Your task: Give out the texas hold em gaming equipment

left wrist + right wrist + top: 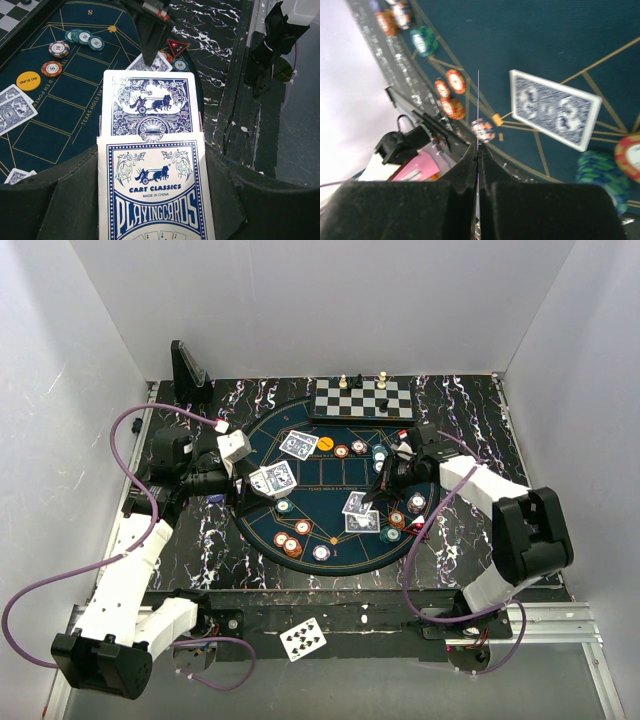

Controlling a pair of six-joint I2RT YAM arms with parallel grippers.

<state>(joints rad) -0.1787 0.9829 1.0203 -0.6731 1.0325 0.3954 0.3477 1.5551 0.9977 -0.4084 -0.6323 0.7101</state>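
Observation:
My left gripper is shut on a blue-and-white playing card box, and a blue-backed card sticks out of its top. In the top view this gripper hangs over the mat's left edge. My right gripper is shut on one playing card, seen edge-on as a thin line. It hovers over the mat above a face-down card. Poker chips, a yellow disc and a red triangular marker lie on the mat.
The round dark-blue mat covers the table's middle. A chessboard with pieces stands at the back. A black stand rises at the back left. One face-up card lies on the near rail between the arm bases.

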